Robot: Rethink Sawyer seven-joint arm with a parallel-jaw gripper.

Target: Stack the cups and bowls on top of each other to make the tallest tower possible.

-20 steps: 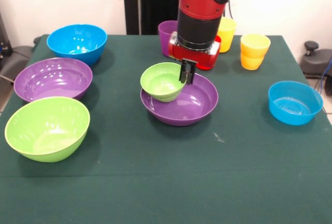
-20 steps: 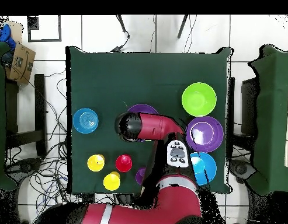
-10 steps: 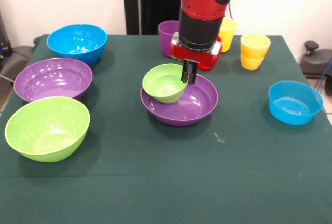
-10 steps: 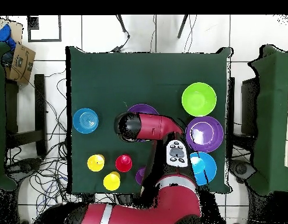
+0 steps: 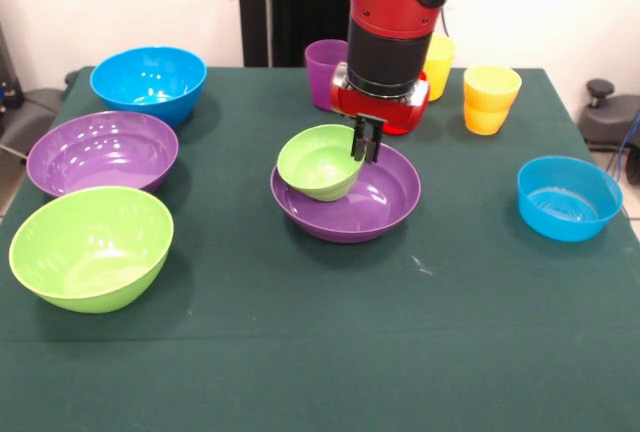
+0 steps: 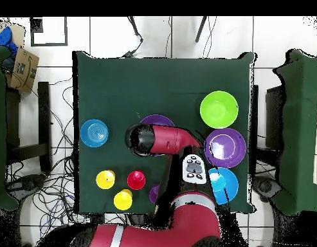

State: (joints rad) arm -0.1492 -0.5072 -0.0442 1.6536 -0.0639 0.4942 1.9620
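My gripper is shut on the right rim of the small green bowl. It holds the bowl tilted over the left part of a large purple bowl at the table's middle. I cannot tell whether the two bowls touch. In the overhead view my arm covers the gripper and the green bowl, and only the purple bowl's edge shows. The purple cup and two yellow cups stand behind. The red cup shows in the overhead view.
At the left of the front view stand a large blue bowl, a second large purple bowl and a large lime green bowl. A small blue bowl sits at the right.
My gripper and the small green bowl have shifted slightly to the right, further over the purple bowl. Nothing else has moved.
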